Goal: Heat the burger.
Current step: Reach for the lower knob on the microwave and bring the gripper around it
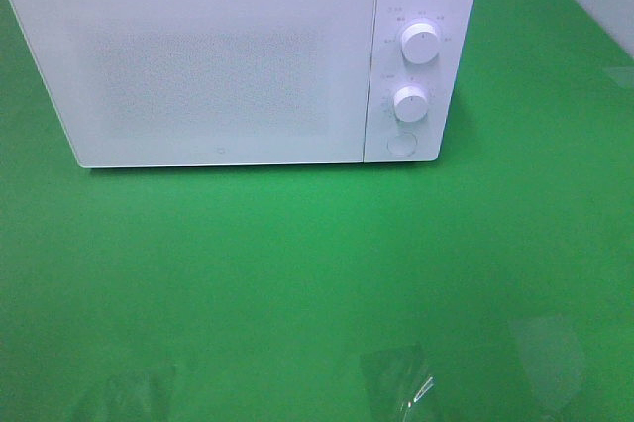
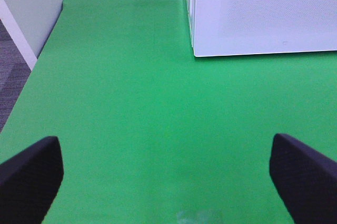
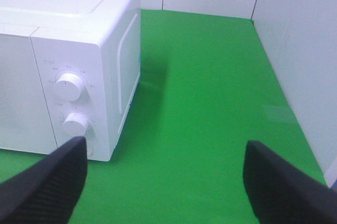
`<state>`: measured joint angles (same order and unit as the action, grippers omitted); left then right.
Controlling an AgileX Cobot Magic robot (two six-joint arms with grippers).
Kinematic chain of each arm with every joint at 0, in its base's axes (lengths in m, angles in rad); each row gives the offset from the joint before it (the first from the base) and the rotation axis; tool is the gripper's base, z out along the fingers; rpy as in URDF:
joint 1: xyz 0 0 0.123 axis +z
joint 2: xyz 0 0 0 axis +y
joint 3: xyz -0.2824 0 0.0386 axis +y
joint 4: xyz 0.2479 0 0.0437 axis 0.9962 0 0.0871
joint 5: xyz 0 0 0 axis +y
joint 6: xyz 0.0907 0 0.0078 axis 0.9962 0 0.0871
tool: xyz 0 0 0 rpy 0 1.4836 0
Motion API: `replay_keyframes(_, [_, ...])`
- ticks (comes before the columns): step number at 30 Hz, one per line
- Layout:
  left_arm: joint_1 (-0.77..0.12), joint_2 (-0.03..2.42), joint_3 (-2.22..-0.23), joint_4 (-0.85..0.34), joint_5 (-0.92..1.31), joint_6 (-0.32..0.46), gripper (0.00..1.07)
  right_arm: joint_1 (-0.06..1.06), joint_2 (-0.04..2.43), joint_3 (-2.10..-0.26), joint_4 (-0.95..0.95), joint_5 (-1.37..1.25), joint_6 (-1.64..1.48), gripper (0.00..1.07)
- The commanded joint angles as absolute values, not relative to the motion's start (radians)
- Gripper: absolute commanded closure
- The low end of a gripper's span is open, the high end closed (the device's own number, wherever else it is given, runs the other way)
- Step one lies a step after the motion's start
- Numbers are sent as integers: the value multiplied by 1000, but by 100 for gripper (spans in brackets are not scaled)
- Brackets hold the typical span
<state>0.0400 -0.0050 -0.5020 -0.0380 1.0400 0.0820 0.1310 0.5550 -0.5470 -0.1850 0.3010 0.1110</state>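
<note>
- Our left pincer [image 2: 167,175] gapes wide and empty over the green counter [image 1: 297,273], near the microwave's [image 1: 243,55] front corner.
- Our right pincer [image 3: 166,182] is wide and empty too, with open counter between microwave and wall [image 3: 300,50].
- The door [image 1: 149,65] is shut and the burger is out of sight.

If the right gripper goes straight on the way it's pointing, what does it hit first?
Probably the green table, beside the microwave. The open right gripper seems aimed just past its knob side, though depth is hard to judge.
</note>
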Motion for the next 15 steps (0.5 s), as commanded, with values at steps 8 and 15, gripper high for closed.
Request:
replay_keyframes(8, [44, -29, -499, -46, 1037, 84, 7, 127, 784, -549, -191, 21, 177, 29])
replay_keyframes(15, [44, -29, -499, -46, 1037, 84, 7, 127, 915, -525, -193, -140, 175, 30])
